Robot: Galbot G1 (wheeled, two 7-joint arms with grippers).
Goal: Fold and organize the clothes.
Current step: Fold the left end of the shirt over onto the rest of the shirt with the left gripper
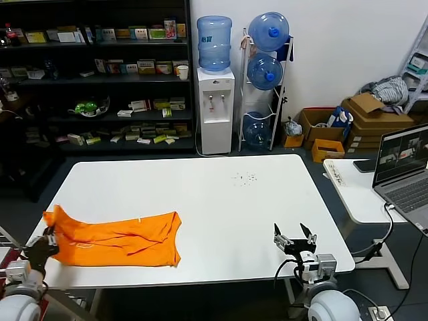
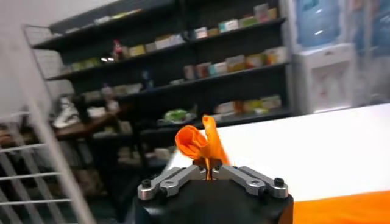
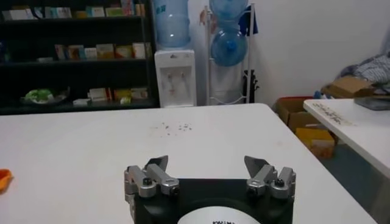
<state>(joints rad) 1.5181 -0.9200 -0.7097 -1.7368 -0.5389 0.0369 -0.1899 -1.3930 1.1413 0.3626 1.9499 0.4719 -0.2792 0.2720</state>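
The bright orange T-shirt point(image 1: 117, 237) lies bunched lengthwise on the white table point(image 1: 221, 200) at its front left. My left gripper point(image 1: 45, 235) is at the shirt's left end, shut on a fold of the orange fabric point(image 2: 201, 143), which stands up between its fingers point(image 2: 209, 171). The lettering barely shows. My right gripper point(image 1: 295, 237) is open and empty over the table's front right edge, well apart from the shirt; it also shows in the right wrist view point(image 3: 209, 163). A sliver of orange point(image 3: 3, 179) shows at that view's edge.
A second white table point(image 1: 358, 190) with a laptop point(image 1: 404, 167) stands to the right. Dark shelves point(image 1: 100, 80), a water dispenser point(image 1: 215, 100) and a bottle rack point(image 1: 264, 73) stand behind. Cardboard boxes with grey cloth point(image 1: 388, 90) are at the back right.
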